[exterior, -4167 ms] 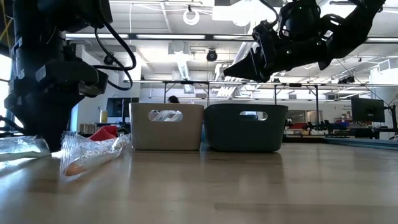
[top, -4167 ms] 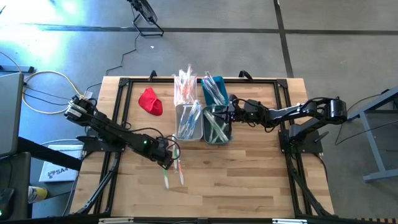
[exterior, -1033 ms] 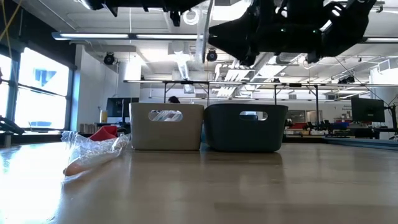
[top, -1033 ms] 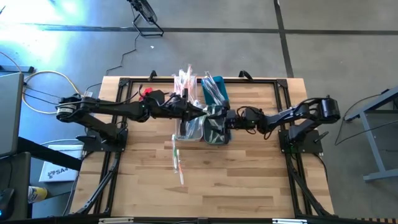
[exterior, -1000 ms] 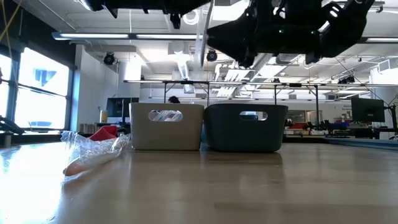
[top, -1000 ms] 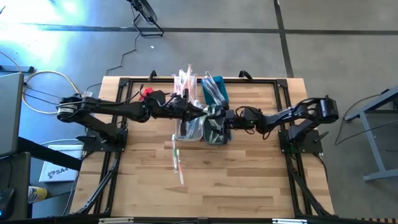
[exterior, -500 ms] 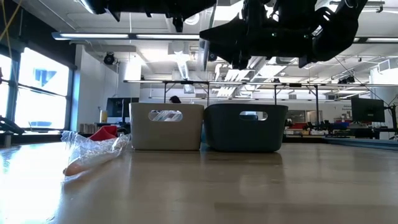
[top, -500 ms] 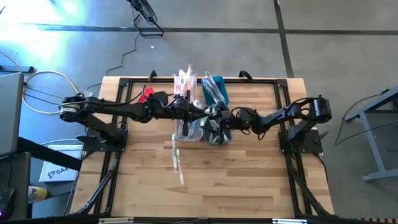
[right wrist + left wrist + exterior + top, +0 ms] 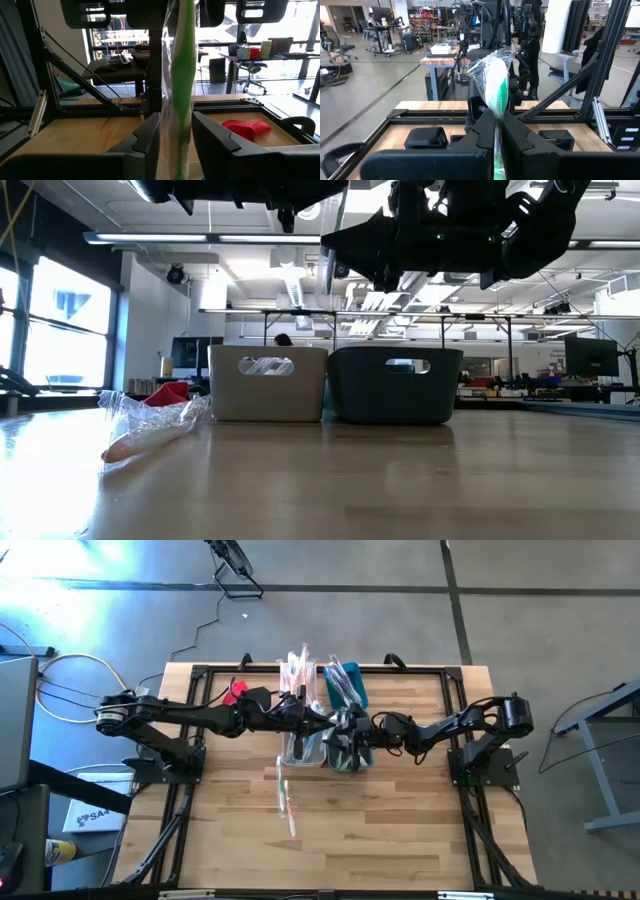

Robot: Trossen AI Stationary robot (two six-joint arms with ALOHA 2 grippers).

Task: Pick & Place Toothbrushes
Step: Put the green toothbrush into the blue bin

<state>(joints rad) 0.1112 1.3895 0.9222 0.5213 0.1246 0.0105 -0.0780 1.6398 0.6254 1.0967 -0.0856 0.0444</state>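
Observation:
A green toothbrush (image 9: 496, 85) in a clear wrapper stands upright in the air above the white bin (image 9: 303, 745) and the dark teal bin (image 9: 352, 748). My left gripper (image 9: 497, 131) reaches in from the table's left and is shut on it. My right gripper (image 9: 176, 136) comes from the table's right, lower down, closing on the same toothbrush (image 9: 184, 75). In the low view the toothbrush (image 9: 327, 272) shows as a pale upright strip between the two dark hands. More wrapped toothbrushes (image 9: 300, 670) lie heaped behind the bins. My left gripper pinches the wrapped toothbrush's handle (image 9: 496, 125) between its two fingers. The fingers are level and come from the table's left, across the handle. The bristle end stands up above them and the toothbrush is clear of the bins. My right gripper has one finger (image 9: 150, 137) on each side of the handle's lower part (image 9: 181, 131), below the left gripper's hold, and the wrapper fills the gap between them. The fingers are level, from the table's right, across the upright handle.
Loose wrapped toothbrushes (image 9: 286, 798) lie on the wood near the table's middle, and one (image 9: 150, 425) shows close in the low view. A red cloth (image 9: 165, 393) lies at the far left. A black frame (image 9: 200, 675) borders the table.
My right gripper has gone a little toward the table's left and slightly higher, up to the toothbrush held by my left gripper. The toothbrush has been lifted upright above the bins.

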